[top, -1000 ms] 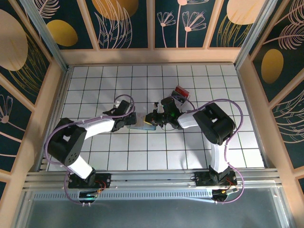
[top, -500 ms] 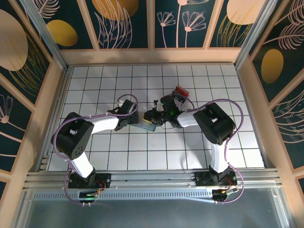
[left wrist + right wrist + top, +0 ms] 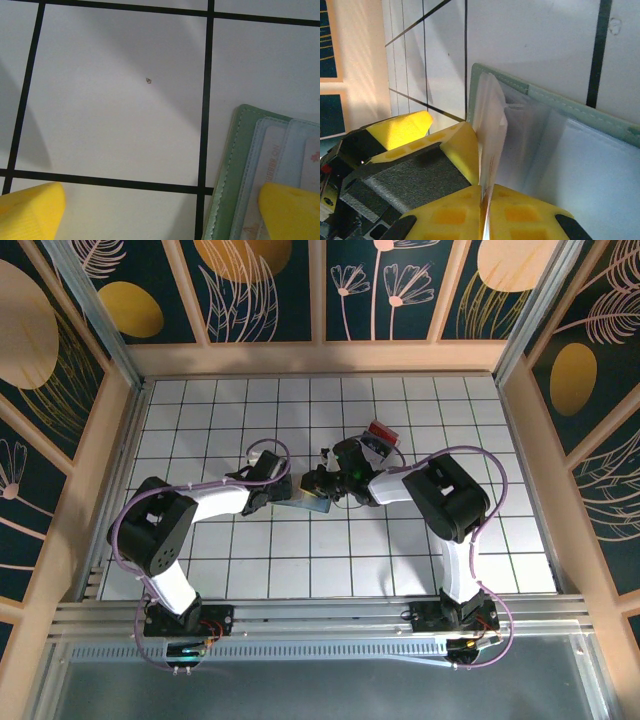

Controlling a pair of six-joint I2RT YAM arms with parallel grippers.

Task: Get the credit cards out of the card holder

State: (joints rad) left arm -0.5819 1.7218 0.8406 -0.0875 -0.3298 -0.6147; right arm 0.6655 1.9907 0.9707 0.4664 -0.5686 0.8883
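The card holder lies open on the tiled table between my two grippers; in the left wrist view the grey-green card holder shows stitched pockets with pale credit cards tucked in. My left gripper is open wide, and its right fingertip lies over the holder's pockets. My right gripper is shut on the edge of a pale credit card that stands up out of a pocket of the card holder. A yellow finger of the left gripper sits right beside that card.
A clear plastic box with red and black contents stands just behind the right gripper. Wooden walls border the table on the left, right and back. White tiles lie bare to the left of the holder.
The left arm's elbow swung inward over the first half second and its gripper edged closer to the holder. The right gripper shifted slightly toward the back wall, staying at the holder.
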